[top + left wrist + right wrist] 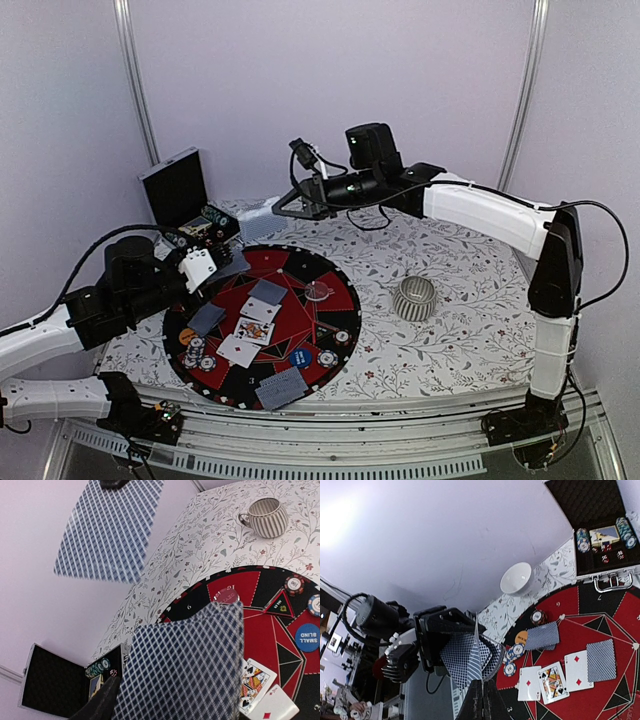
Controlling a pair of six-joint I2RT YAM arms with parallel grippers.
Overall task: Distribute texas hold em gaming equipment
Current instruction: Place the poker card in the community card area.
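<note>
My left gripper (222, 262) is shut on a deck of grey-blue-backed cards (185, 665), held over the left rim of the round red and black mat (345, 322). My right gripper (482, 690) is shut on a single card (477, 647), seen edge-on, lifted just beyond the deck; its back (107, 527) shows in the left wrist view. On the mat lie face-down cards (268, 291), face-up cards (255, 332), striped chips (327, 357), a blue disc (300, 357), an orange disc (186, 336) and a clear disc (317, 291).
A black hinged case (178, 190) stands open at the back left with chips inside. A ribbed silver cup (413, 297) sits right of the mat. A white bowl (517, 578) lies near the case. The table carries a floral cloth (470, 320).
</note>
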